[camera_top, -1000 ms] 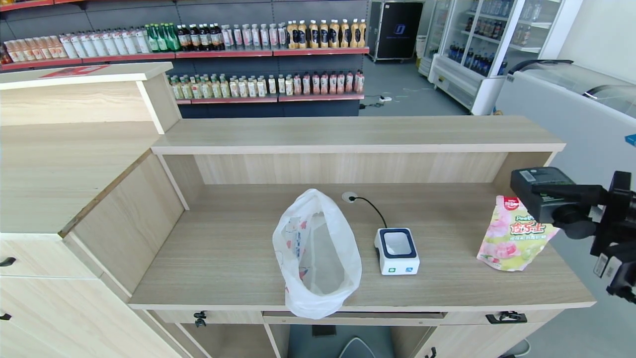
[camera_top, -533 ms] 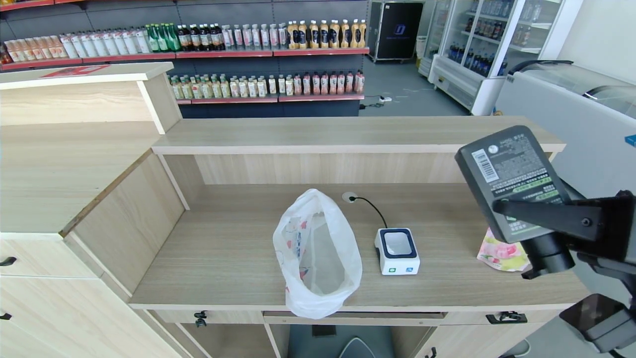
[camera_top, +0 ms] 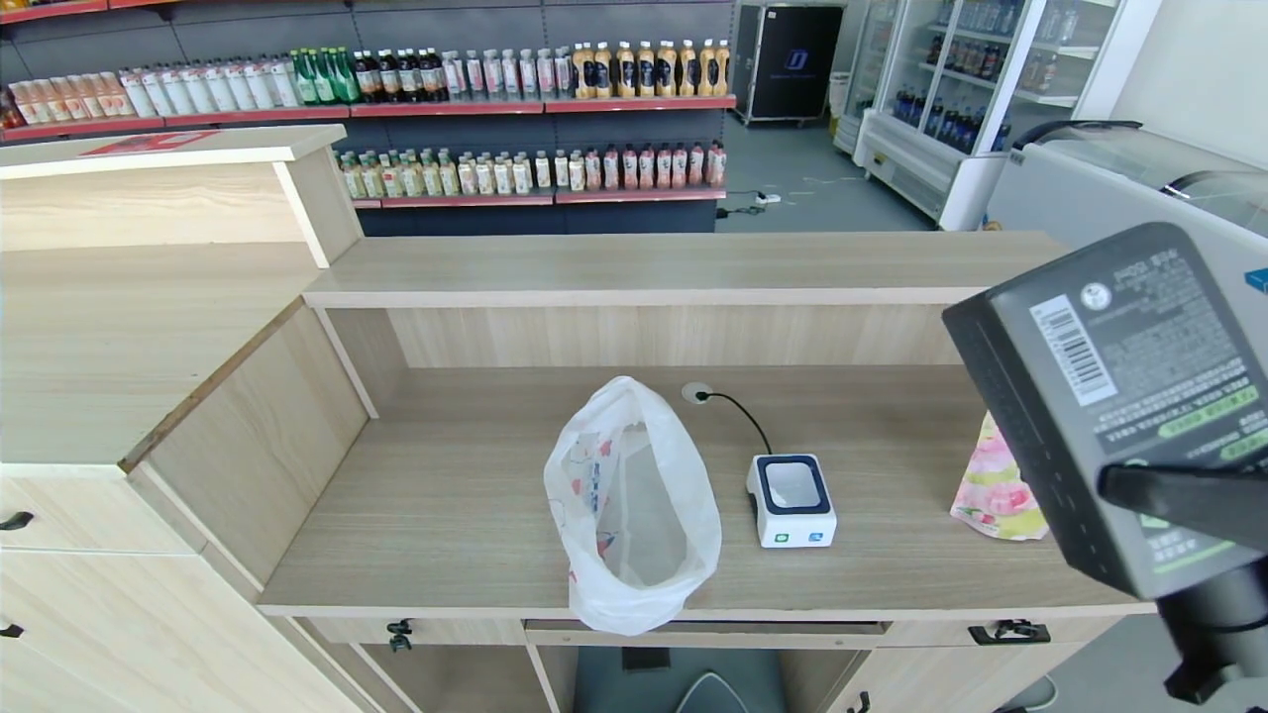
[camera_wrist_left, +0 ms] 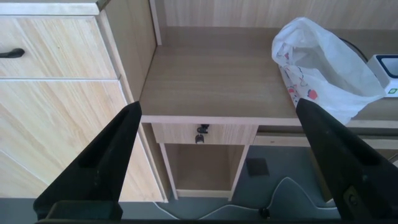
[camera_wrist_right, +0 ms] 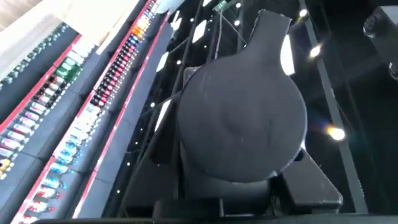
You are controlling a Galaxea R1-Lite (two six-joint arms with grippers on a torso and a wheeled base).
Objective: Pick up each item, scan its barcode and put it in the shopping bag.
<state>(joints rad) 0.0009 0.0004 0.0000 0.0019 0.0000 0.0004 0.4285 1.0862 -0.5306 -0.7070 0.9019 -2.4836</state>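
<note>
Up and toward my head camera is where the dark grey bottle (camera_top: 1119, 396) has gone over the last second, carried by my right arm. It now looms at the right end of the counter (camera_top: 446, 505) and hides most of the pink snack pouch (camera_top: 996, 485) that lay in plain sight before. My right gripper (camera_top: 1189, 500) is clamped on the bottle, with one black finger (camera_top: 1169, 490) lying across its labelled face. The bottle hangs in the air, tilted, its white barcode sticker turned to the head camera and its black cap pointing down. The pouch lies on the counter behind it, well apart from the barcode scanner (camera_top: 791, 498), which sits near the middle of the counter with its glass window facing up. A black cable (camera_top: 738, 411) runs from the scanner to a hole at the back of the counter. Just beside the scanner, on its left, the white plastic shopping bag (camera_top: 634, 505) lies with its mouth gaping toward the counter's front edge. My left gripper (camera_wrist_left: 217, 106) is held high in front of the counter's left end with its fingers spread wide and nothing between them.
</note>
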